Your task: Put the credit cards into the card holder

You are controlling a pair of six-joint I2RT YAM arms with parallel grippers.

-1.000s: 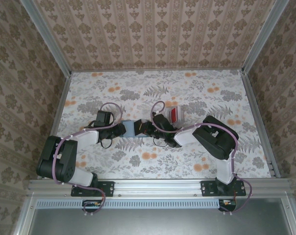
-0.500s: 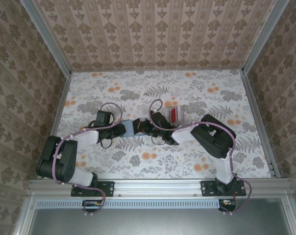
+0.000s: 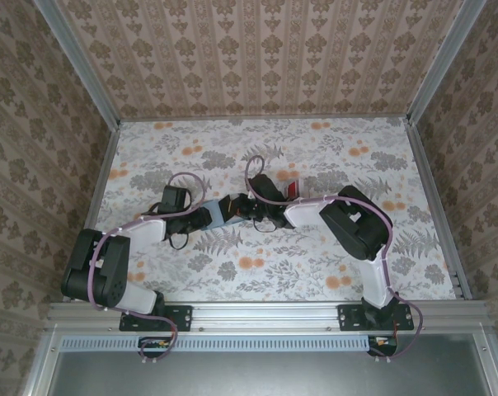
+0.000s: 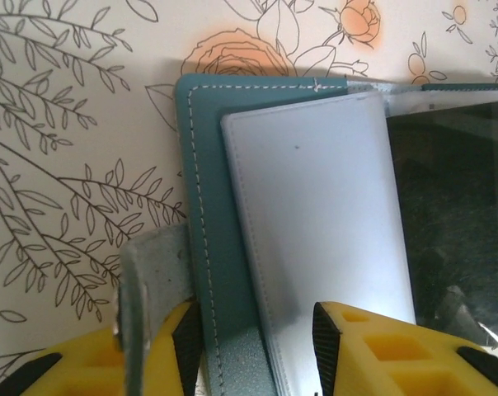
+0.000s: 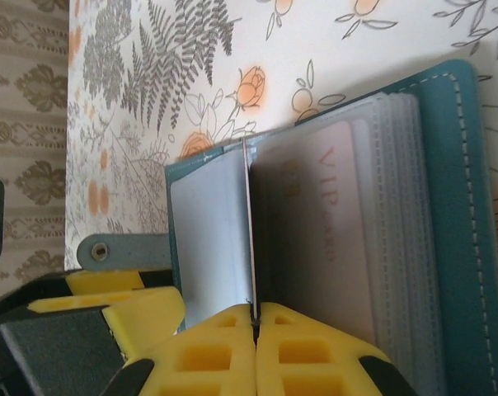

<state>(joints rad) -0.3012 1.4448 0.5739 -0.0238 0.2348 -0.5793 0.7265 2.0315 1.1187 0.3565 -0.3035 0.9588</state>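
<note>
Since a second before, the right arm (image 3: 348,221) had swung its wrist up the counter (image 3: 315,272) and to the left. It now hid more of the clear tray (image 3: 293,188) with its red contents. The left arm (image 3: 142,229) lay where it had been.

The right jaws were pressed together on a thin pale card (image 5: 249,223), seen edge-on. The card stood upright inside the open card holder (image 5: 472,165), between its pale left panel and its stack of clear sleeves. The front sleeve held another pale card lettered VIP (image 5: 327,198).

The left jaws stood part-way spread over the holder's teal cover and a pale inner panel, with one pad beside the grey strap (image 4: 150,289). Whether the pads pressed on the cover could not be told.

The holder lay opened like a book near the middle of the counter, between the two wrists and just left of the tray.

The counter wore a pale print of grey ferns and orange blossoms. Brown patterned wallpaper (image 3: 257,58) covered the three walls around it, and aluminium rails (image 3: 265,313) framed the edges.
</note>
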